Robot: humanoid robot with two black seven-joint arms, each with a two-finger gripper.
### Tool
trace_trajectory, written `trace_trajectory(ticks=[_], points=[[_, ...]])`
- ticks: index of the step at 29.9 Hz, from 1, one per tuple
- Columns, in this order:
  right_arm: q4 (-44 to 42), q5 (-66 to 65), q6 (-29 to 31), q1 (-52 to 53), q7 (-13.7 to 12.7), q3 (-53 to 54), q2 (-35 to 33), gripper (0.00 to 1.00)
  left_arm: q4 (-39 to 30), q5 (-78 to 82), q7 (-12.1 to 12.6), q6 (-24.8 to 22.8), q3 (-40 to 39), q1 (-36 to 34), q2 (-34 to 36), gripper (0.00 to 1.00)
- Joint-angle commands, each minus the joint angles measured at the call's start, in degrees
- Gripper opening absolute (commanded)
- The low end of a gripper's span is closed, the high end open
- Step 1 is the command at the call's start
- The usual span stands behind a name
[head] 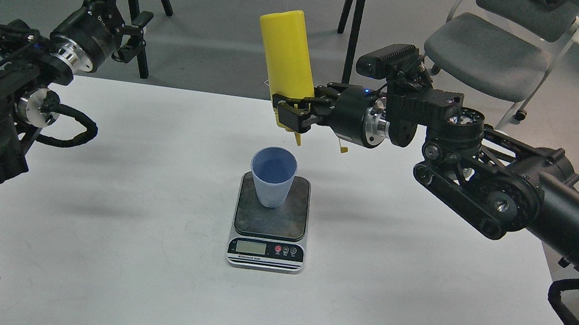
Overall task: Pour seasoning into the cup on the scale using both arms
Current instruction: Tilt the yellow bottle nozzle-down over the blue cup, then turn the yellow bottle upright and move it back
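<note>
since the bottle (287,59) is upended with its nozzle behind the cup (272,176) rim rather than squarely over it, seasoning could land on the scale (270,227). right gripper (289,111) clamps the bottle near its neck; left gripper (135,36) is raised aside, holding nothing, opening unclear.

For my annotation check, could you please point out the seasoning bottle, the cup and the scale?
seasoning bottle (288,56), head view, on its yellow body.
cup (271,189), head view, on its ribbed outer wall.
scale (290,224), head view, on its bare dark plate.
</note>
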Motion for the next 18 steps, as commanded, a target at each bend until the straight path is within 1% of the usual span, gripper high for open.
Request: trace_trajectory(ticks=[1,6,9,10,12,14,16,18], points=[[-0.2,-1.68,-0.61,0.03,0.19,-0.13,0.03,0.15,0.0,0.0,0.0,0.0,0.0,0.01,-0.01,0.95],[-0.2,-1.78,-1.14,0.12,0.27,0.05,-0.23,0.15,-0.09,0.0,0.0,0.0,0.0,-0.17,-0.01,0.95],[-1.6,2.68,-0.53,0.12,-0.08,3.2,-0.49,0.15,-0.17,0.0,0.0,0.0,0.0,-0.43,-0.1,0.95],[-3.26,7.84,0.17,0.12,-0.34,5.74,-0.58,0.15,-0.18,0.0,0.0,0.0,0.0,-0.52,-0.1,0.95],[-5.21,21.88,3.67,0.04,-1.04,9.79,-0.67,0.15,-0.18,0.09,0.0,0.0,0.0,-0.52,-0.18,0.95],[-6.0,38.57,7.11,-0.14,-3.49,12.26,-1.28,0.15,-0.18,0.26,0.0,0.0,0.0,-0.52,-0.53,0.95],[-6.44,52.83,8.78,-0.58,-5.78,13.06,-4.08,0.15,-0.18,0.26,0.0,0.0,0.09,-0.52,-0.71,0.95],[-6.18,66.96,10.8,-1.36,-6.32,13.85,-7.07,0.15,-0.18,0.26,0.0,0.0,0.09,-0.6,-0.89,0.95]])
